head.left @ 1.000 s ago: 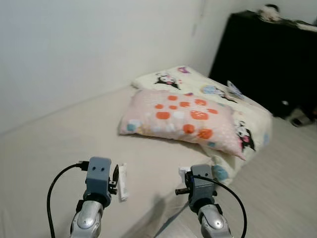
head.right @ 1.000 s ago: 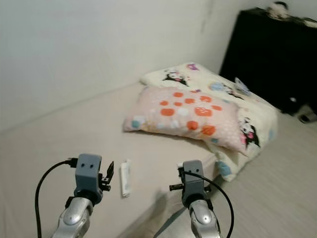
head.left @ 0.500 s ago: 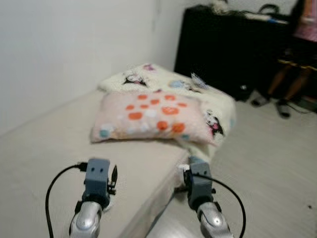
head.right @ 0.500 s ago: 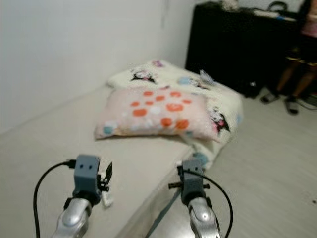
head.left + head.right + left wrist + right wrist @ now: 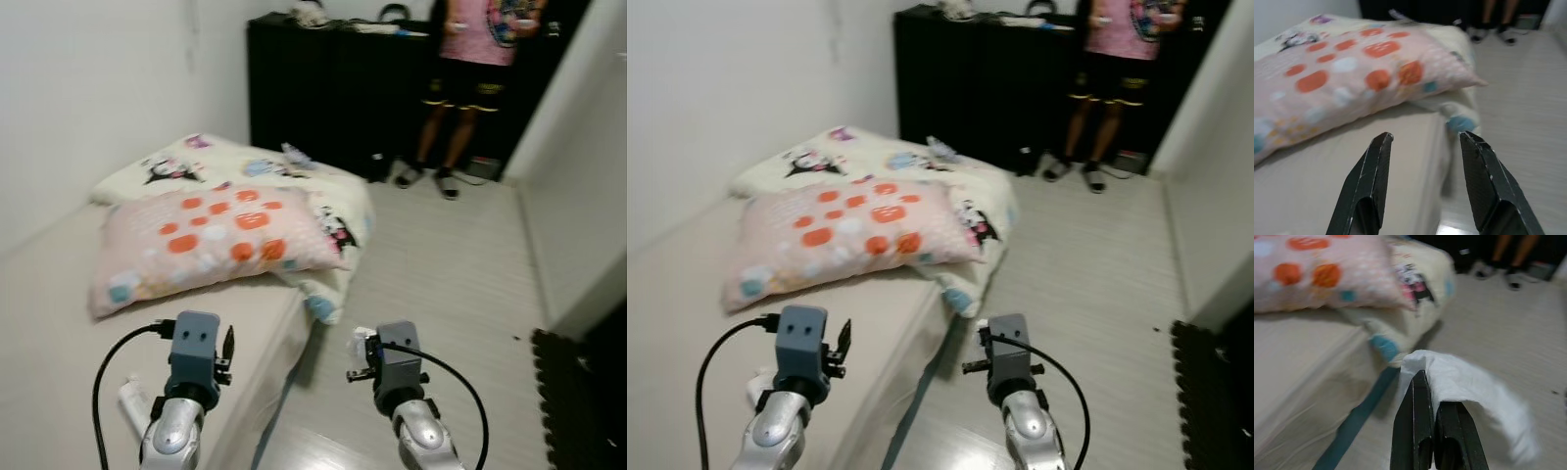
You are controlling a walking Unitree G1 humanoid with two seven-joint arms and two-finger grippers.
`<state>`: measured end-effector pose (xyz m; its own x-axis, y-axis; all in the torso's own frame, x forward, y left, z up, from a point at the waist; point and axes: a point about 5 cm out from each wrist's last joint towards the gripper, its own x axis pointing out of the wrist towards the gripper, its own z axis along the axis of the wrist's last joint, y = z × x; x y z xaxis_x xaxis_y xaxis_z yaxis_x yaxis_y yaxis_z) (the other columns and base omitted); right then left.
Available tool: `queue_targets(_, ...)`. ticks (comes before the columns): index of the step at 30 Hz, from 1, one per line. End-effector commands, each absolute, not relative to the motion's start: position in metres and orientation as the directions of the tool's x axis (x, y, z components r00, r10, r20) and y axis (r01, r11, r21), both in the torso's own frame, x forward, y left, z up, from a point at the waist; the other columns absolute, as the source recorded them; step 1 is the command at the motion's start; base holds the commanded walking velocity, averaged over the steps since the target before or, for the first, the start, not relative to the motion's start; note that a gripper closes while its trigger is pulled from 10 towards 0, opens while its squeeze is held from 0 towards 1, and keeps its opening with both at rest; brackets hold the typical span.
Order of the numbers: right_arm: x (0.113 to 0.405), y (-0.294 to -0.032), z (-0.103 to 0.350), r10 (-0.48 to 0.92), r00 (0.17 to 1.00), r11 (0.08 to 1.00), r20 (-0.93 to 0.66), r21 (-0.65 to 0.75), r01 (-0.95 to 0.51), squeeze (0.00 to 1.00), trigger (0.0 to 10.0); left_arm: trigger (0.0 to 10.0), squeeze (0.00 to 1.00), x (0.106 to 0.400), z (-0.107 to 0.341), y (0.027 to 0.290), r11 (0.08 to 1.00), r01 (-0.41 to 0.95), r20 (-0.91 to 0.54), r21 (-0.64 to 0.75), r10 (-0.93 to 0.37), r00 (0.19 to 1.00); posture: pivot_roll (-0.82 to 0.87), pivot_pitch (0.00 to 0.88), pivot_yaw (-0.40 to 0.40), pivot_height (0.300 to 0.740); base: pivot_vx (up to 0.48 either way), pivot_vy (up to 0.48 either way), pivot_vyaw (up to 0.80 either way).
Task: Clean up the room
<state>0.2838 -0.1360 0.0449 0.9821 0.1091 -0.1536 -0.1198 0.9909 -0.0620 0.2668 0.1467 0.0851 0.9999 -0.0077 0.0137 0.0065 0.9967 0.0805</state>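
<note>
I see the right tool clenched on a white tissue, which droops over its fingertips, held above the pale floor beside the bed. The left tool is released, fingers spread, held over the mattress edge. A pink pillow with orange spots lies on the bed, resting against a cartoon-print quilt behind it. A person stands by the black cabinet at the far wall. A small white object lies on the mattress near my left arm.
</note>
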Motion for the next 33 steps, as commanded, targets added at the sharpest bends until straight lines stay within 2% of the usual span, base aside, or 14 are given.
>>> queue_targets(1,0.28,-0.132,0.0386,0.117,0.976,0.991,-0.181,-0.039,-0.126,0.0,10.0,10.0,0.0,0.2644,0.0807,0.1497,0.995,0.005,-0.003,0.1,-0.004,1.0,0.01,0.085,-0.038,0.74,0.0,0.0,-0.8)
queue_targets(14,0.2763,-0.1231,0.0348,0.083,0.981,0.996,-0.174,-0.026,-0.089,0.0,10.0,10.0,0.0,0.2705,0.0845,0.1553,0.988,0.054,-0.01,0.144,-0.053,0.999,0.03,0.083,0.034,0.74,0.0,0.0,-0.8)
queue_targets(33,0.2761,-0.1245,0.0341,0.075,0.983,0.996,-0.169,-0.031,-0.082,0.0,10.0,10.0,0.0,0.2695,0.0852,0.1554,0.989,0.05,-0.009,0.141,-0.049,0.999,0.03,0.084,0.028,0.74,0.0,0.0,-0.8)
